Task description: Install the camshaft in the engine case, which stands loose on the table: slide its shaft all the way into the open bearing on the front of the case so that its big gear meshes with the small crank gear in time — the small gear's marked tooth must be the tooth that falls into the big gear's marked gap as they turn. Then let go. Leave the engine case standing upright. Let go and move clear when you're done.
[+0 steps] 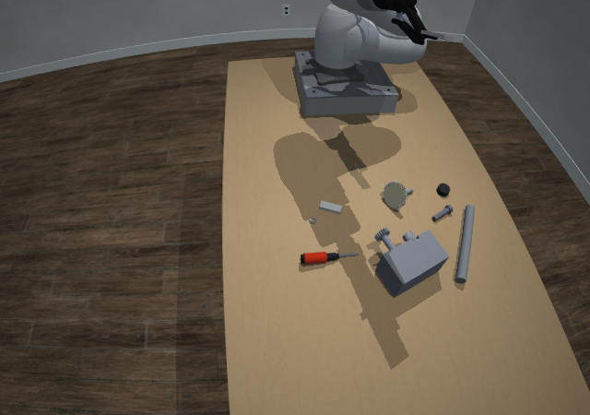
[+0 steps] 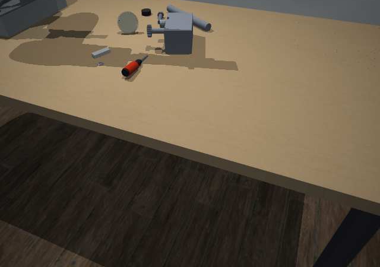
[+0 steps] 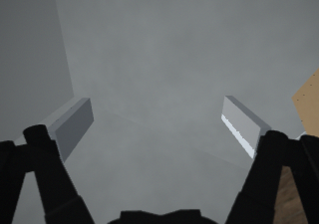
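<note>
Standing on a grey base block [image 1: 386, 97] at the far end of a long wooden table [image 1: 295, 344], a white robot arm [image 1: 355, 34] is folded up high, its black gripper [image 3: 159, 129] lifted well above the tabletop and aimed toward the grey wall. The wrist view shows both grey finger pads spread as wide as they go, with only bare wall between them; the gripper holds nothing.

The engine case [image 1: 413, 262], a grey box, stands upright on the table's right half. From its front face a short shaft juts out, ending in the small crank gear [image 1: 382, 234]. A second short smooth stub [image 1: 408, 235] shows on the same face beside it.

The camshaft [image 1: 395, 195] rests on the table apart from the case, between the case and the arm's base, with its big toothed gear standing on edge and its short shaft pointing right. Marks on the teeth are too small to make out.

Other items lie around. A black round cap [image 1: 442, 190] and a grey bolt [image 1: 442, 213] sit right of the camshaft. A long grey rod [image 1: 465, 243] lies just beside the case's right side. Left of the case lie a red-handled screwdriver [image 1: 320, 257], a small grey bar [image 1: 330, 207] and a tiny washer [image 1: 312, 219].
</note>
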Robot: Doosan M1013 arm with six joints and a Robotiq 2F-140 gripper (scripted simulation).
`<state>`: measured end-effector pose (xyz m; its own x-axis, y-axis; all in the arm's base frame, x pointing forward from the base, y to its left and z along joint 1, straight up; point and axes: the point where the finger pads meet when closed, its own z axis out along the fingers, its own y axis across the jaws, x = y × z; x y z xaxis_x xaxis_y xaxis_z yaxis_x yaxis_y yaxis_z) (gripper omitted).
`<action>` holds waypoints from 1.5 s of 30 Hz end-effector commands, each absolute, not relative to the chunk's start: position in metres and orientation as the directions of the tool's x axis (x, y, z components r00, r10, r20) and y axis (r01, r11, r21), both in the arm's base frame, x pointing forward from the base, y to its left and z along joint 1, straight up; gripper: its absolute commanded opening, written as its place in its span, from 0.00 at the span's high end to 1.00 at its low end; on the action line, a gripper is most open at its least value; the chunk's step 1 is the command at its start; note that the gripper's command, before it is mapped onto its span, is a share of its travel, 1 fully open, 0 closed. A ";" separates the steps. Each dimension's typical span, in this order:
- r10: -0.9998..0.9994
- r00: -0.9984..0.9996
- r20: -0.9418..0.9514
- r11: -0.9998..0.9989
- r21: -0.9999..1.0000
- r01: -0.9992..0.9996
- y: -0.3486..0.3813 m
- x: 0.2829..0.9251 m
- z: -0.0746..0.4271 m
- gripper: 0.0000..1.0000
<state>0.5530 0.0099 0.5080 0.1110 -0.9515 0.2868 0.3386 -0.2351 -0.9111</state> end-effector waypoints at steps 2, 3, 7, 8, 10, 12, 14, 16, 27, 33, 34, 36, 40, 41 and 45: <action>-0.952 0.111 0.287 -0.235 -0.911 0.339 0.010 0.553 0.508 0.00; -0.952 0.111 0.287 -0.235 -0.911 0.339 0.010 0.553 0.508 0.00; -0.952 0.111 0.287 -0.235 -0.911 0.339 0.010 0.553 0.508 0.00; -0.952 0.111 0.287 -0.235 -0.911 0.339 0.010 0.553 0.508 0.00; -0.952 0.111 0.287 -0.235 -0.911 0.339 0.010 0.553 0.508 0.00; -0.952 0.111 0.287 -0.235 -0.911 0.339 0.010 0.553 0.508 0.00; -0.952 0.111 0.287 -0.235 -0.911 0.339 0.010 0.553 0.508 0.00; -0.952 0.111 0.287 -0.235 -0.911 0.339 0.010 0.553 0.508 0.00; -0.983 0.077 0.165 -0.130 -0.934 0.334 -0.011 0.560 0.516 0.00; -0.999 0.024 -0.046 0.051 -0.940 0.338 -0.047 0.568 0.524 0.00; -0.999 0.024 -0.046 0.051 -0.940 0.338 -0.047 0.568 0.524 0.00; -0.981 -0.010 -0.196 0.180 -0.919 0.350 -0.072 0.573 0.526 0.00; -0.928 -0.043 -0.369 0.328 -0.868 0.373 -0.100 0.576 0.523 0.00; -0.928 -0.043 -0.369 0.328 -0.868 0.373 -0.100 0.576 0.523 0.00; -0.885 -0.058 -0.461 0.405 -0.827 0.389 -0.115 0.578 0.520 0.00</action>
